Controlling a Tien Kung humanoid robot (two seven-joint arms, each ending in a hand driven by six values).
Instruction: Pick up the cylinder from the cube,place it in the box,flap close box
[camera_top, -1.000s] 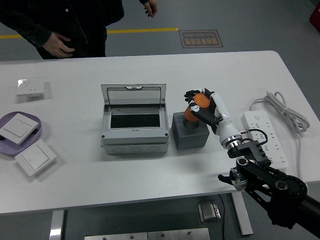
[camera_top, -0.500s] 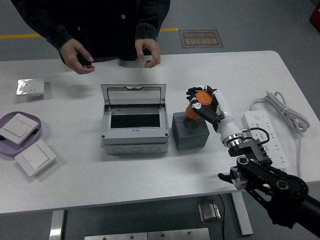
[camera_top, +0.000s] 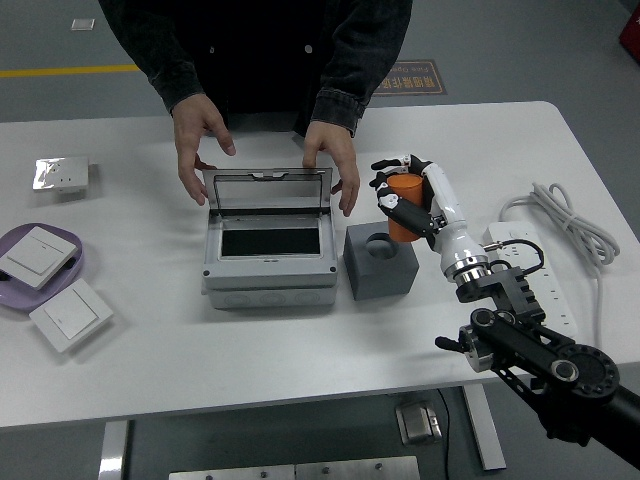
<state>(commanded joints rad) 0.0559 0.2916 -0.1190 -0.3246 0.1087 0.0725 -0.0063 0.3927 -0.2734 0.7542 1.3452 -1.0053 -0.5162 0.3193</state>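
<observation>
Lifted clear of the cube (camera_top: 381, 264) since half a second ago, the orange cylinder (camera_top: 404, 206) now hangs above and just right of it at centre right of the frame, leaving the cube's round socket empty. The right hand (camera_top: 412, 196) has its fingers (camera_top: 388, 183) curled around the cylinder, gripping it roughly upright, with the black arm running down to the lower right corner. Just left of the cube sits the grey box (camera_top: 268, 254), its clear flap (camera_top: 267, 188) standing open at the back. The person has also stepped in close at the top of the frame: one hand (camera_top: 199, 146) rests at the flap's left end and the other hand (camera_top: 336, 164) at its right end, both touching or nearly touching it. On the white tabletop (camera_top: 300, 350), a power strip (camera_top: 527, 270) with a coiled white cable (camera_top: 565, 221) lies at right. At far left sit a purple plate (camera_top: 70, 247) carrying a wall switch (camera_top: 32, 254), a second switch (camera_top: 70, 314) below it, and a wall socket (camera_top: 59, 172) above.
</observation>
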